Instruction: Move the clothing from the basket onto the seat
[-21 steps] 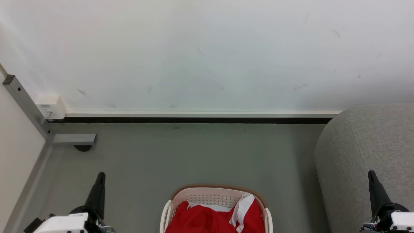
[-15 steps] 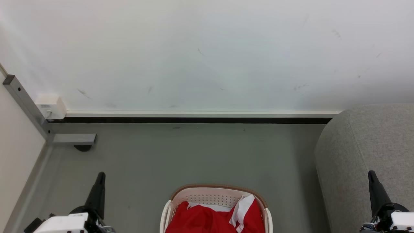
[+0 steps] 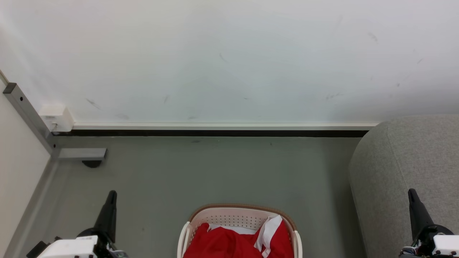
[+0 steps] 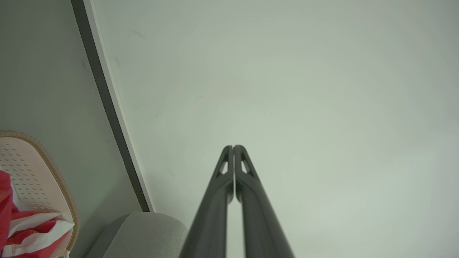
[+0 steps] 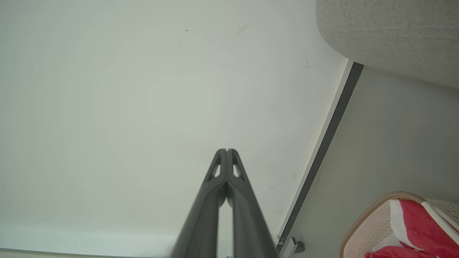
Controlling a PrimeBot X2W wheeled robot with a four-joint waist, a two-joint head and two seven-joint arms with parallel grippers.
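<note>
basket [image 3: 239, 207] sat on the floor [image 3: 215, 172] at bottom centre of the head view, its near half cut off by the frame edge. clothing [image 3: 222, 245] was inside it: red fabric heaped to about rim level, a white trim band [image 3: 267, 233] folded over on the robot's right side, and a bit of white fabric behind the red at the far wall of the basket.

seat [image 3: 405, 168], a grey woven sofa, stood to the robot's right of the basket with a strip of floor between them. Its rounded end reached the baseboard [image 3: 215, 133] line; couldn't tell if it touched the wall [image 3: 229, 61].

left gripper [image 3: 112, 193] was at lower left and right gripper [image 3: 411, 191] at lower right. They flanked the basket, well apart from it, and pointed at the wall. Both had fingers pressed together, holding nothing. The right one overlapped the sofa front in the head view.

The floor between basket and sofa was open. In the left corner stood a grey metal post [image 3: 27, 111] with a foot [image 3: 82, 154] and a white box [image 3: 56, 117], all well apart from the basket.

view diffs:
- The wrist views resolved the fingertips meeting; the head view gave each gripper as a single dark spike.
- The left wrist view had the basket rim with red-and-white fabric at its left edge and a sofa corner at the bottom.
- The right wrist view had the sofa at top right, the basket at lower right, and a small grey bracket [image 5: 297, 246] at the baseboard.
</note>
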